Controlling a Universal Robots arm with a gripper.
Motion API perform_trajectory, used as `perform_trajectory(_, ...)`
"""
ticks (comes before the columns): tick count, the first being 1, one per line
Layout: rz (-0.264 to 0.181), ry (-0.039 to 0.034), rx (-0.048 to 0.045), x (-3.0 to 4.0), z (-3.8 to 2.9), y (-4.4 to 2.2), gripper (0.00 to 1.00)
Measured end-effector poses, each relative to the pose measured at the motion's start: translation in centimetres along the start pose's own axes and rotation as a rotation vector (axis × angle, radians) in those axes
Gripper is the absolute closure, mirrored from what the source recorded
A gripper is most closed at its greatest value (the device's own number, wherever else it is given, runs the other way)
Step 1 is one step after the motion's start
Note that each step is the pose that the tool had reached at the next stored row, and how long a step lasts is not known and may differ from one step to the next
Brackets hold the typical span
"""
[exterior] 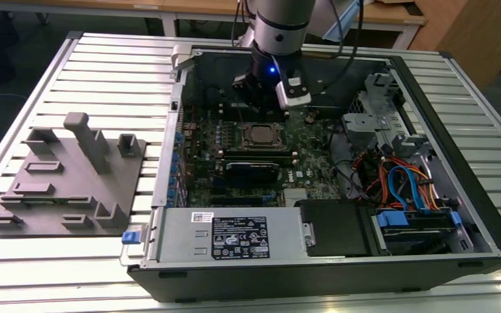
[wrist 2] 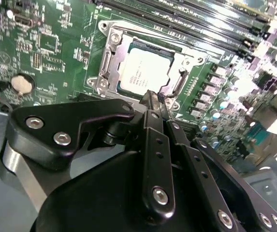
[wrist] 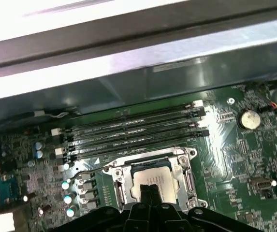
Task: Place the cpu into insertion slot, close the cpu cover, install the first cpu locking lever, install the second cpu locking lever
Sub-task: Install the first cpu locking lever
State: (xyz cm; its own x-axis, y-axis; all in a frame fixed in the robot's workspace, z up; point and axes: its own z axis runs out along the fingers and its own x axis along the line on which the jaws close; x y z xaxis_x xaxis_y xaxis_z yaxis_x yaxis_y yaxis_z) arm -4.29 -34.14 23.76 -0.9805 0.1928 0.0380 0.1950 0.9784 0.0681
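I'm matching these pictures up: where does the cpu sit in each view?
Exterior view: cpu in the middle of the motherboard.
Second wrist view: cpu just beyond the gripper.
First wrist view: cpu between the gripper and the memory slots.
Shared landmark: the cpu cover framing it.

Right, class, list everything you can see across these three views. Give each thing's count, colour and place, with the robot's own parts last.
table: one, silver, slatted, under everything.
fixture plate: one, grey, on the table, to the exterior view's left of the case.
computer case: one, black, open, mid-table.
power supply: one, silver-grey, at the case's near edge.
cables: a bundle, blue and orange, in the case toward the exterior view's right.
motherboard: one, green, inside the case.
memory slots: four, black, beside the cpu cover.
coin battery: one, silver, on the motherboard.
cpu: one, silver-grey, inside the cover's window.
cpu cover: one, silver frame, lying around the cpu.
gripper: one, black, fingers together, close to the cpu cover's edge.
arm: one, grey, above the case.
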Motion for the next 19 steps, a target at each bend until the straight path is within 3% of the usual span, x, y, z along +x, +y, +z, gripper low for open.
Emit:
perform_trajectory(2, -0.020, 0.0002, 0.0002, 0.00, 0.01, 0.00, 0.90)
perform_trajectory(6, -0.034, -0.0074, -0.0032, 0.15, 0.06, -0.03, 0.90)
perform_trajectory(10, -0.039, -0.0250, -0.0128, 0.49, 0.10, -0.10, 0.90)
perform_trajectory(12, -0.041, -0.0296, -0.0274, 0.60, 0.12, -0.13, 0.90)
perform_trajectory(15, -0.044, -0.0232, -0.0703, 0.62, 0.16, -0.15, 0.90)
perform_trajectory(16, -0.045, -0.0225, -0.0759, 0.63, 0.16, -0.16, 0.90)
perform_trajectory(19, -0.049, -0.0278, -0.0769, 0.67, 0.16, -0.19, 0.90)
